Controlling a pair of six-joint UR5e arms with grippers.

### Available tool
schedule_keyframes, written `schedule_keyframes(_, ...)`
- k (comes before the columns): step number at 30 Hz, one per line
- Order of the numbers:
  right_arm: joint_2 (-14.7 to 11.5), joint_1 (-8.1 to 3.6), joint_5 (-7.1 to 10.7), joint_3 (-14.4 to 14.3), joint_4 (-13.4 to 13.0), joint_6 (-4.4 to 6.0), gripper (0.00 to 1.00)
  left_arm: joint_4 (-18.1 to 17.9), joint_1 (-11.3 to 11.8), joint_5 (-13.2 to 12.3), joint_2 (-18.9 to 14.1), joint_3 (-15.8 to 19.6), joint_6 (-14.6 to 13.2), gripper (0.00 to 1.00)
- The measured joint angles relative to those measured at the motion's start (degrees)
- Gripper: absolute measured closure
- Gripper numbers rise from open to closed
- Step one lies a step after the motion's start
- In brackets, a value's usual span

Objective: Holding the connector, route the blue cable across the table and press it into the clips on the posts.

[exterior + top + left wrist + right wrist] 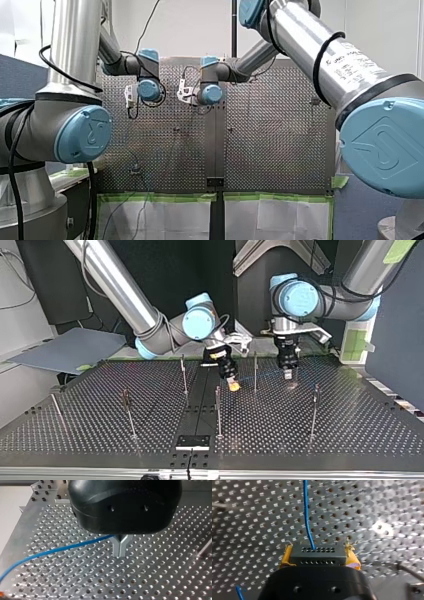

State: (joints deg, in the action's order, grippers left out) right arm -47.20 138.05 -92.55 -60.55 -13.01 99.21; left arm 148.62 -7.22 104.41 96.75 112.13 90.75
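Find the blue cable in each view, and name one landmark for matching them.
Front: too faint to pick out.
Top: cable, a faint blue line between the right end effector and the left end effector.
Left wrist: runs from the fingers across the table.
Right wrist: leaves the connector held between the yellow pads.
Landmark: the perforated table, in all four views.

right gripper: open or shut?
Shut: in the right wrist view my right gripper has yellow pads pressed on both sides of the connector.
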Motion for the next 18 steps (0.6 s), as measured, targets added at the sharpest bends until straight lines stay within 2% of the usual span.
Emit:
schedule_keyframes(12, 0.03, -0.14, -0.13, -5.59, 0.0, -0.05, 1.0, -5.62, 0.17, -0.71, 5.01, 5.39, 0.76, 1.0)
schedule_keyframes(18, 0.06, -0.49, -0.25, -8.02, -0.04, -0.06, 1.0, -7.02, 0.18, -1.71, 7.2, 6.01, 0.81, 1.0)
